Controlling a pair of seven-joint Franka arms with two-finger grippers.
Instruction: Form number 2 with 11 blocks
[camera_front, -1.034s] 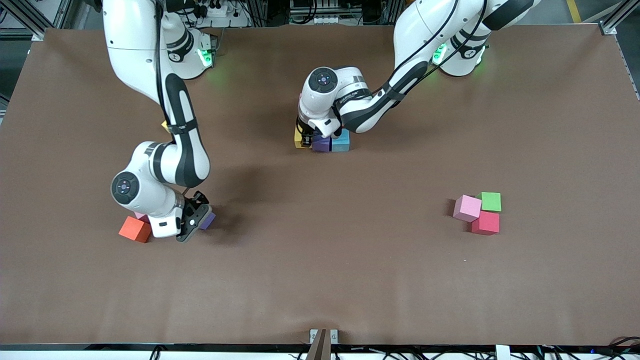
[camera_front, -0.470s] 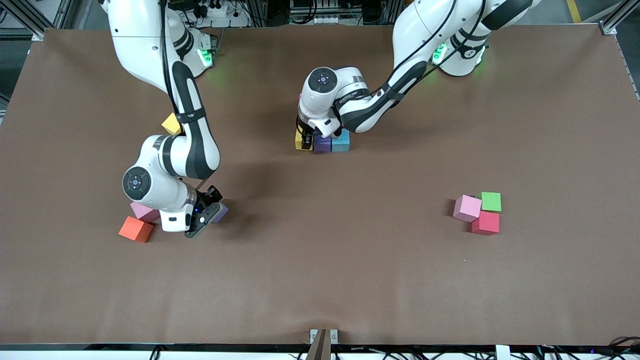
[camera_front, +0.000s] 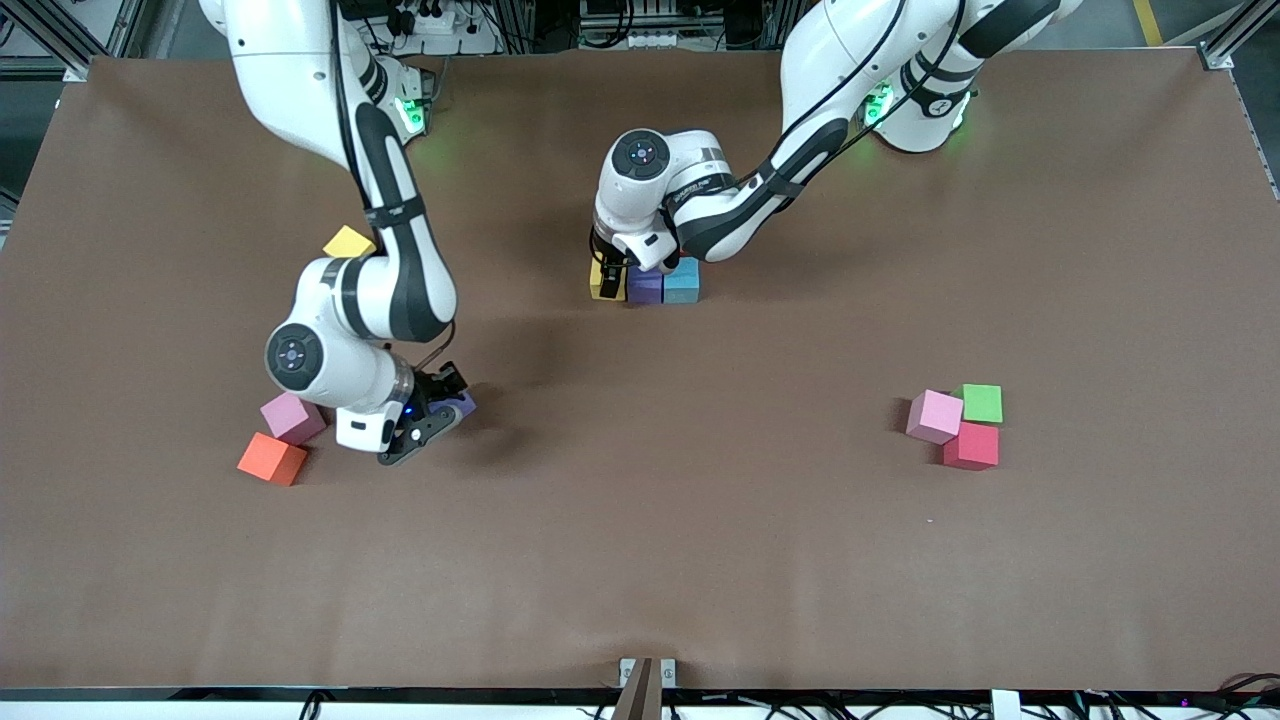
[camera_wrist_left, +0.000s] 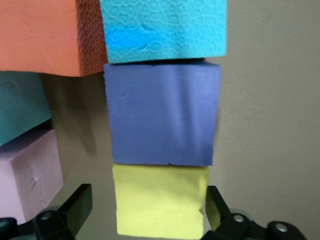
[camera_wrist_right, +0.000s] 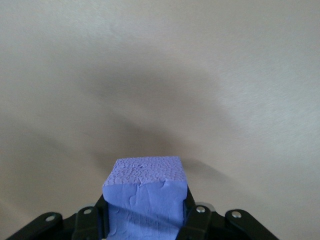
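Right wrist view: fingers (camera_wrist_right: 194, 220) clamp a purple block (camera_wrist_right: 145, 197).

Matte foam blocks: the cyan block (camera_wrist_left: 165, 30) has a pebbled, crackled skin; the purple block (camera_wrist_left: 162, 117) looks smoother. The brown worktop (camera_front: 700, 520) is matte, cloth-like. Arm shells are glossy white plastic.

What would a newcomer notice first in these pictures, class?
Probably the row of yellow, purple and blue blocks mid-table, with the open left gripper straddling its yellow end. Next, the right gripper, shut on a purple block and raised over the table beside a pink block and an orange block.
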